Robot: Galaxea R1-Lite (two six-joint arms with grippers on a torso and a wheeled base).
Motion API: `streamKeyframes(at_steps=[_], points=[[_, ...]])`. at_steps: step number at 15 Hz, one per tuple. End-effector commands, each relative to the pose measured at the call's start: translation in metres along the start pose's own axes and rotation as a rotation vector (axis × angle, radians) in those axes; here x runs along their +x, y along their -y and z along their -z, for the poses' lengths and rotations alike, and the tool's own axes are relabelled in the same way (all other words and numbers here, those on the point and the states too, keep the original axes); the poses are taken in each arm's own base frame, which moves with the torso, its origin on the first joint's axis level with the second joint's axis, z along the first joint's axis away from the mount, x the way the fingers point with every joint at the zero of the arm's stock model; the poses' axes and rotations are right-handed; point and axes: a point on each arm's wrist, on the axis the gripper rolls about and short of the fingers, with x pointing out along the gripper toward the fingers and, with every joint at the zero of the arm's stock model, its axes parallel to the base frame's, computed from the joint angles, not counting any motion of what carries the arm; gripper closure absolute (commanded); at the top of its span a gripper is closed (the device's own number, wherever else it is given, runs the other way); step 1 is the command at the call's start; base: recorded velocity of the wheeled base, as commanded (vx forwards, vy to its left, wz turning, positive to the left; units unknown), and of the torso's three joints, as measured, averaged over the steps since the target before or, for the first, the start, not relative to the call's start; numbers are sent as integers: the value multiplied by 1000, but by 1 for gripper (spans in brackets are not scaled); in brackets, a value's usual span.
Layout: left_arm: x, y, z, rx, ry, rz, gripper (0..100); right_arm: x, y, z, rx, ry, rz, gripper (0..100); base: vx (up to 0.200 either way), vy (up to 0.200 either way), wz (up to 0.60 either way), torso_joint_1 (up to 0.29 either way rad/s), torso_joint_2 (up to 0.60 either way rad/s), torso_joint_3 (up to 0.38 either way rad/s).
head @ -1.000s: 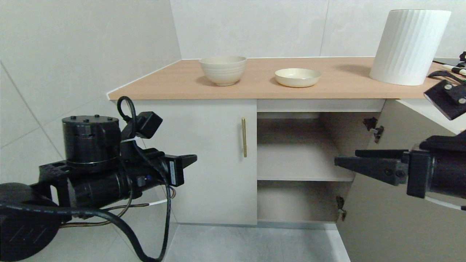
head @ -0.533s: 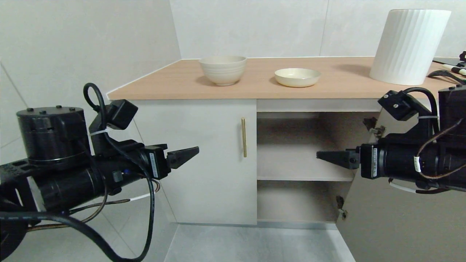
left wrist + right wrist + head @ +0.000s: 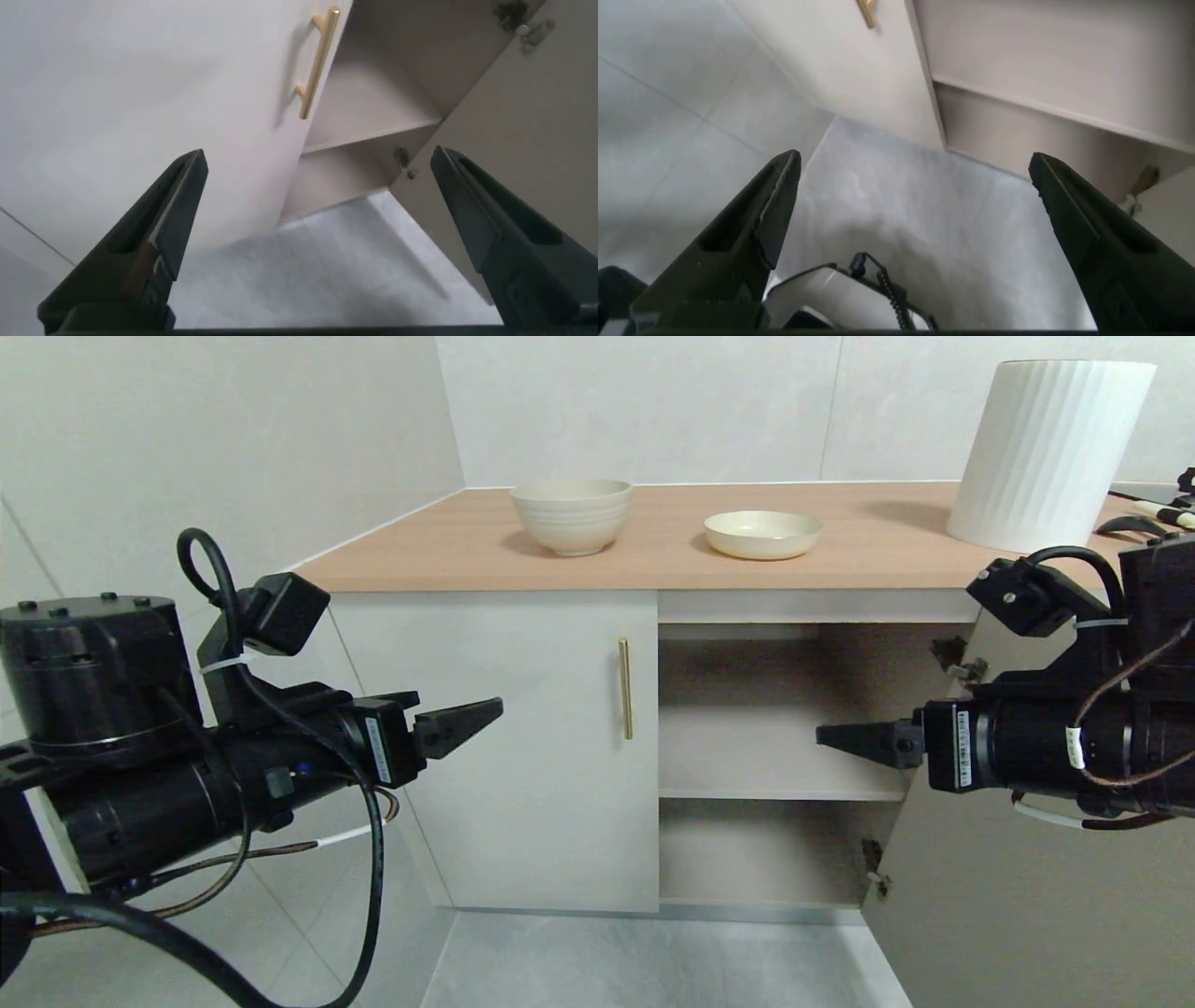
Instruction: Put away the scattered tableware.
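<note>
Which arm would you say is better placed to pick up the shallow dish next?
Probably right: the right gripper, open, sits below the shallow dish, before the open cabinet; the left gripper is nearer the bowl.

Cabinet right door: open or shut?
Open. The right door stands outward, exposing the shelf inside; the left door is shut.

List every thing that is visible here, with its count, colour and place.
bowl: 1, beige, on the countertop, left part
shallow dish: 1, cream, on the countertop, right of the bowl, apart from it
ribbed container: 1, white, upright, countertop's right part
countertop: 1, light wood, over the cabinet
closed door: 1, white, cabinet's left half
handle: 1, brass, on the closed door
open door: 1, pale, swung out at right
shelf: 1, pale, inside the open half
left tool: 1, black, open, before the closed door
right tool: 1, black, open, before the open half
</note>
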Motion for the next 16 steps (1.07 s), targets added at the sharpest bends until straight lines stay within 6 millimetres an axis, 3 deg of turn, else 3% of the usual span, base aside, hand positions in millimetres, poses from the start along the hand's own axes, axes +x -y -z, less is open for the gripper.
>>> streamKeyframes(at_steps=[1, 14, 16], points=[[0, 0, -1, 0, 2, -1, 0, -6, -3, -2, -4, 16, -14, 0, 200, 0, 0, 2, 7, -2], [-1, 0, -2, -1, 9, 1, 0, -6, -3, -1, -11, 18, -2, 0, 200, 0, 0, 3, 3, 2], [-10, 3, -8, 2, 49, 1, 0, -5, -2, 2, -75, 10, 4, 0, 0, 0, 0, 0, 0, 0]])
